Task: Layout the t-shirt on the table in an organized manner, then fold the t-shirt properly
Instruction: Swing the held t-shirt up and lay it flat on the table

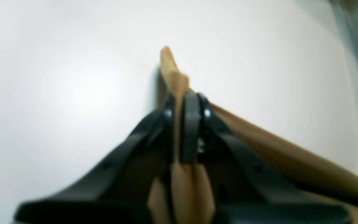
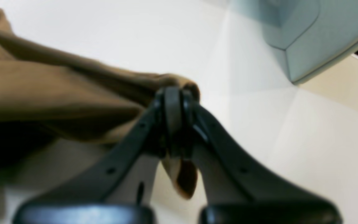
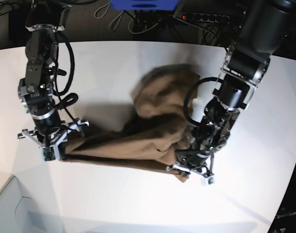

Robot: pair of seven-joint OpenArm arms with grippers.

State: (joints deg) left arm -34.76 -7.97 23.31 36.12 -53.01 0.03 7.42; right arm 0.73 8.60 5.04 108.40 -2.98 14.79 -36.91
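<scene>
t-shirt (image 3: pixel 153 121): brown, soft, limp, light; hangs between two pinch points and sags in a rumpled heap at mid table (image 3: pixel 114 199). left gripper (image 1: pixel 186 102) clamped tight on a bunched fold, cloth poking out past the tips. right gripper (image 2: pixel 173 93) likewise closed on a hem corner. probably will drape and slip rather than hold shape, so best gripped at corners or hem, pulled taut, then lowered flat. plenty of bare white surface toward the near side; curved far edge close behind the bunched part, a pale box (image 3: pixel 7 204) near the right arm's corner.
</scene>
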